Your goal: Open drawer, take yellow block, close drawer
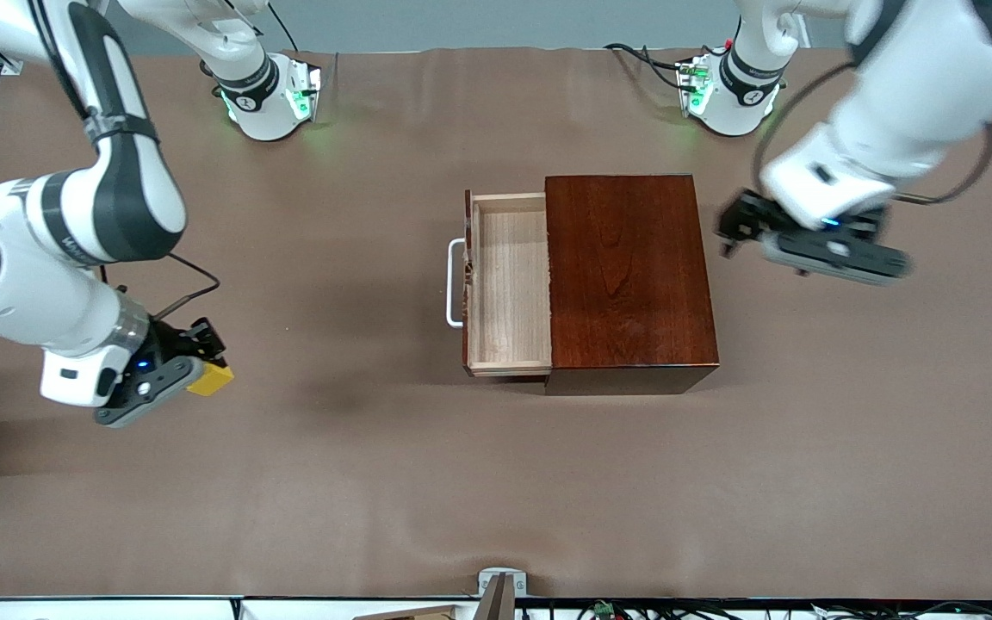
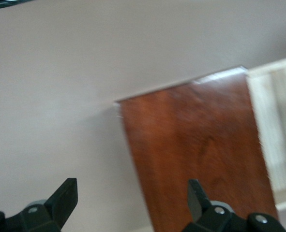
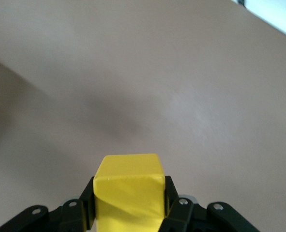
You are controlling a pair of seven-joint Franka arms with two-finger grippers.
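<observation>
Right pincer [image 1: 203, 366] grasps yellow block [image 1: 211, 378] over bare table [image 1: 496, 482], well apart from pulled-out drawer [image 1: 509, 284] | left pincer [image 1: 733, 226] released, just beside wooden box [image 1: 629, 275]

table [image 1: 427, 482]: brown cover, bare | cables [image 1: 634, 610]: along edge nearest front camera

The drawer [image 1: 509, 284], a light-wood tray with a white bar handle, stands pulled out of its dark reddish-brown box, toward the right arm's end. The small yellow block [image 1: 211, 378] sits pinched between the right gripper's [image 1: 195, 357] fingers above the bare table.
</observation>
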